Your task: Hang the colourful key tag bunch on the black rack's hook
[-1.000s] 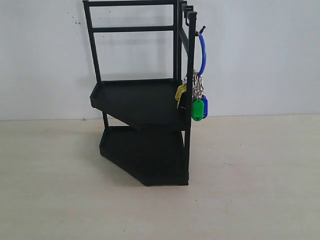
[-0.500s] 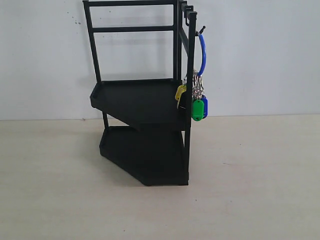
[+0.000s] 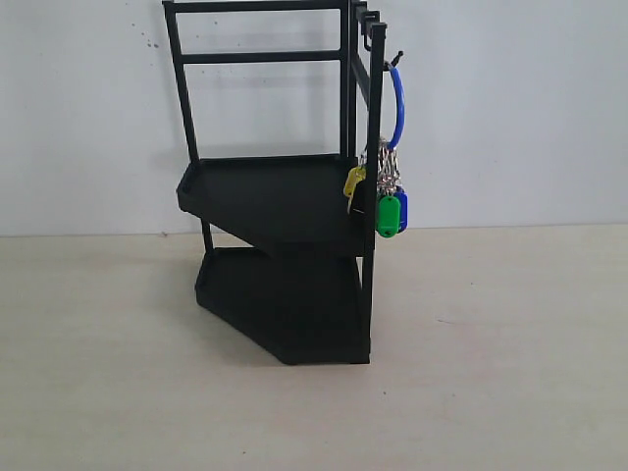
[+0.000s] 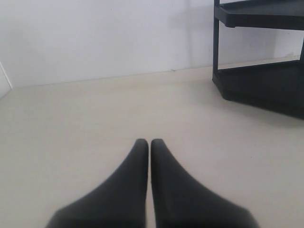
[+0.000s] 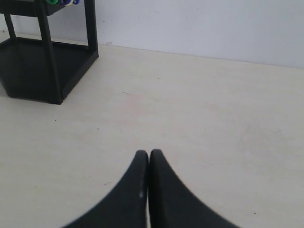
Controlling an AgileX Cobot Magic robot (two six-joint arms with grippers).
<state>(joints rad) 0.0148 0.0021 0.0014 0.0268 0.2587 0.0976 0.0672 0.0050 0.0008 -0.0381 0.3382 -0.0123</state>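
The colourful key tag bunch hangs by its blue loop from the hook at the top of the black rack's front upright. Green, blue and yellow tags dangle beside the upper tray. No gripper appears in the exterior view. My left gripper is shut over bare table, well away from the rack's lower tier. My right gripper is shut too, apart from the rack; the tips of the tags peek in at that frame's edge.
The light wooden table spreads around the rack, with a white wall close behind it. Other small hooks sit on the rack's top rail.
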